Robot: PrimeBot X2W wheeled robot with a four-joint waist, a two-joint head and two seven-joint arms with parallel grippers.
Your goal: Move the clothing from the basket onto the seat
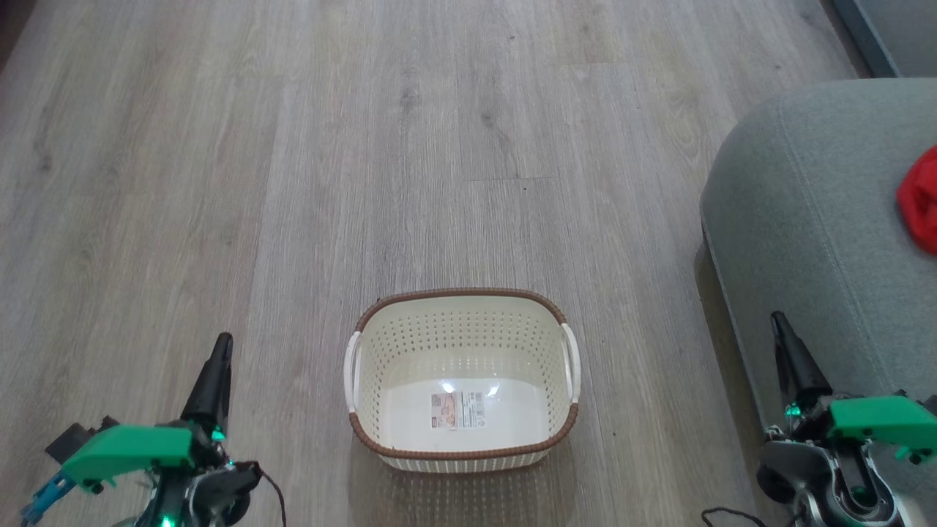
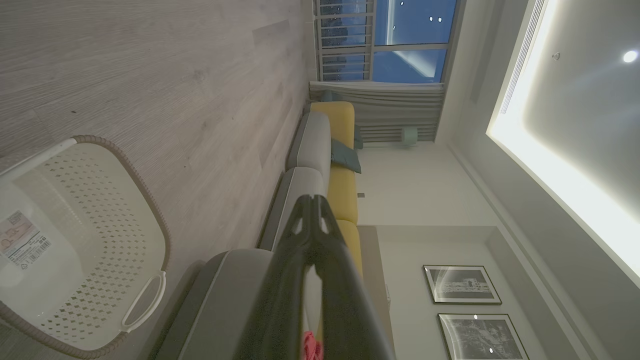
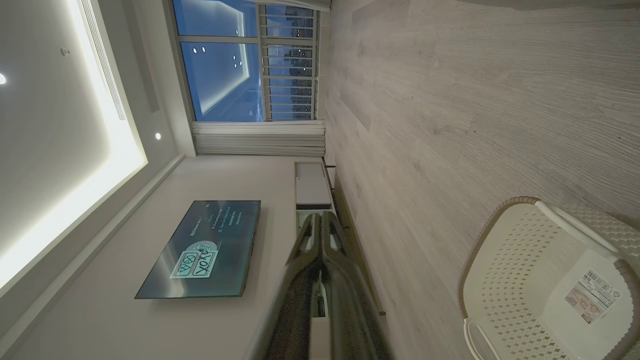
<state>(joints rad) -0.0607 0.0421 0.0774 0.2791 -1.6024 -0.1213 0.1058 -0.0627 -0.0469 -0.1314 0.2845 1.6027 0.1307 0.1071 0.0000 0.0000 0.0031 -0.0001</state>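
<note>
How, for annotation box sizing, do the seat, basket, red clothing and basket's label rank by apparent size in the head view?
1. seat, though cropped by the frame
2. basket
3. clothing, cropped at the edge
4. label, close to the clothing's visible part, so unsure

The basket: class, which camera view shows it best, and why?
The head view: the basket appears whole from above, with full rim, both handles and the label inside. The left wrist view shows the basket sideways, cut by the frame edge; the right wrist view shows the basket likewise.
</note>
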